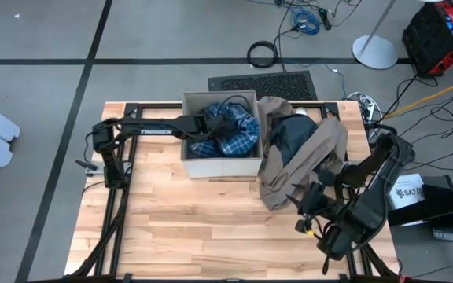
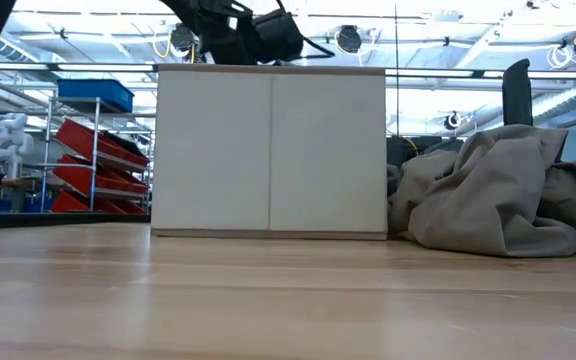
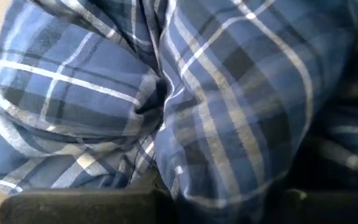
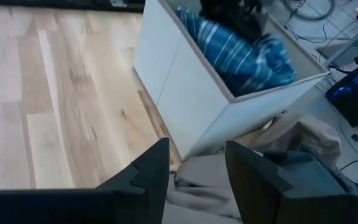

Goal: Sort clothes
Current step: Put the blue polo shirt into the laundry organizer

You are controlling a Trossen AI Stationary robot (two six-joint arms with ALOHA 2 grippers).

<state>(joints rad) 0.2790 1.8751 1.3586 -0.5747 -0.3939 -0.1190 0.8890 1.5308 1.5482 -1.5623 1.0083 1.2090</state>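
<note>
High view: the left claw (image 1: 211, 124) reaches into the white box (image 1: 219, 167) and sits on the crumpled blue-white plaid shirt (image 1: 234, 134) inside; its wrist view is filled with soft checked folds, so whether it pinches the cloth I cannot tell. Just beside the box lies a limp taupe-brown piece (image 1: 278, 185) heaped over a dark black-green piece (image 1: 293, 137) (smooth, rounded). The right claw (image 4: 196, 168) hovers spread and empty over the pale plank counter (image 1: 179, 228).

Wooden table (image 1: 179, 220) carries white box (image 1: 219, 167); taupe-brown piece (image 1: 289, 185) heaped just beside box.
</note>
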